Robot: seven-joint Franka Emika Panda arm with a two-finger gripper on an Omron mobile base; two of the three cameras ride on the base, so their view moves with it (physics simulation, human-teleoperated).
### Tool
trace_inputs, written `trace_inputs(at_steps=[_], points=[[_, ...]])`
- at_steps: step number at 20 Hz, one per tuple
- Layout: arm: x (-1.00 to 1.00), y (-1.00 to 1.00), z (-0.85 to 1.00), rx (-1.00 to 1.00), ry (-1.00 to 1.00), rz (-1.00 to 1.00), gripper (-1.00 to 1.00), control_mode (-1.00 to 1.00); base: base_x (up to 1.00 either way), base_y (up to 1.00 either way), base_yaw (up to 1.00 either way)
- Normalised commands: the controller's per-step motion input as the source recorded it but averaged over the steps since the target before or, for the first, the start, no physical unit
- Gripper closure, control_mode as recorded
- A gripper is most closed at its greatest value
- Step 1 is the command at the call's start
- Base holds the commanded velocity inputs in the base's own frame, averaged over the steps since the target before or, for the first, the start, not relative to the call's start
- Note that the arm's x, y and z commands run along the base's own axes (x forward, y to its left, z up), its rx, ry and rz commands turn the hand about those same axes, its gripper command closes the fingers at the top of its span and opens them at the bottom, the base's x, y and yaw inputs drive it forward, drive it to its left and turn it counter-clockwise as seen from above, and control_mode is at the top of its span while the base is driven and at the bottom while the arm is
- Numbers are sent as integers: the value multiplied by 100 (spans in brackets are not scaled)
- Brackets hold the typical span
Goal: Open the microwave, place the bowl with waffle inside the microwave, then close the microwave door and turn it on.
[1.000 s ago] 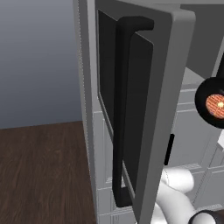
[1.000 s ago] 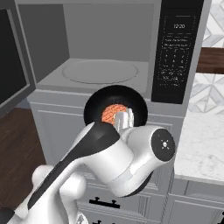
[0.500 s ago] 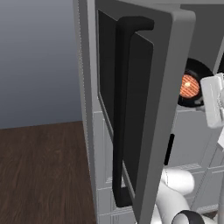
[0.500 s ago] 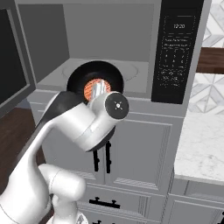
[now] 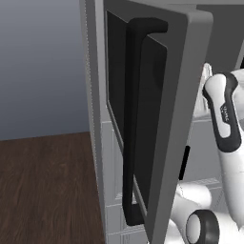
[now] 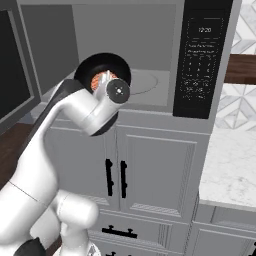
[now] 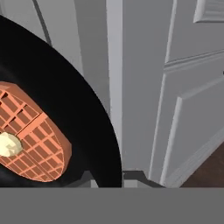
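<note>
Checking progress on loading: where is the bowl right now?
In the right base view, the bowl with the waffle is held up at the open microwave mouth, left of the control panel.

Gripper [image 6: 106, 84] now higher and further forward, carrying bowl [image 6: 102, 67] with waffle [image 6: 100, 80] up to microwave [image 6: 150, 55] cavity mouth.

Left base view: behind arm, very near open microwave door [image 5: 157, 119], facing its outer side. Right base view: faces microwave [image 6: 140, 55] cavity head-on. Shared: arm, lower cabinets. Hand view: close on bowl [image 7: 74, 113] rim, cabinet panels beyond.
</note>
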Motion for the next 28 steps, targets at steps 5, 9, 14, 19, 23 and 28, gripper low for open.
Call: trace_inputs(at_steps=[5, 9, 14, 19, 23, 28], points=[[82, 6, 42, 0, 3, 0, 100, -100, 0, 0, 0], [78, 0, 26, 0, 11, 0, 100, -100, 0, 0, 0], [73, 0, -5, 0, 14, 0, 100, -100, 0, 0, 0], [34, 0, -39, -1, 3, 0, 100, -100, 0, 0, 0], [0, 0, -56, -2, 0, 0, 100, -100, 0, 0, 0], [3, 3, -18, -4, -3, 0, 100, -100, 0, 0, 0]])
